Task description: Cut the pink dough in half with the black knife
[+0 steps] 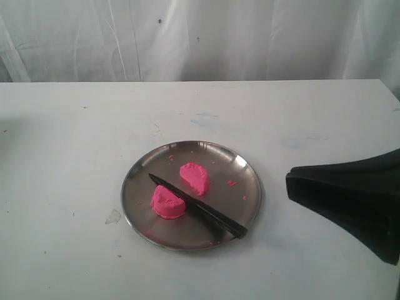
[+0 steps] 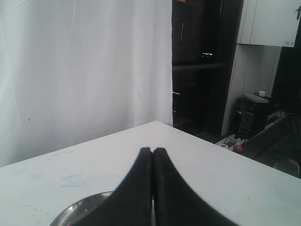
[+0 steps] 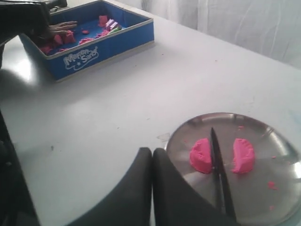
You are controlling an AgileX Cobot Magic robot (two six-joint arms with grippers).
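A: The pink dough lies in two half-round pieces on the steel plate, one nearer the plate's middle, the other toward its front left. There's a gap between them.

B: And the black knife lies flat in that gap, running slantwise across the plate. Its tip is toward the left rim and its handle near the front right rim. Whether the blade touches either piece, I can't tell.

A: Tiny pink crumbs dot the plate to the right of the dough.

B: The plate sits about mid-desk, with nothing gripping the knife.

A: The right claw hangs just short of the plate's rim, its two fingers pressed together, holding nothing. In the exterior view only a dark bulk at the right edge shows, cut off by the frame.

B: The left claw is closed and empty too. Its wrist camera catches only a sliver of the plate's rim.

A: Away from the plate, a blue tray sits on the desk with pink bits inside. Its far corner is hidden by something dark I can't make out.
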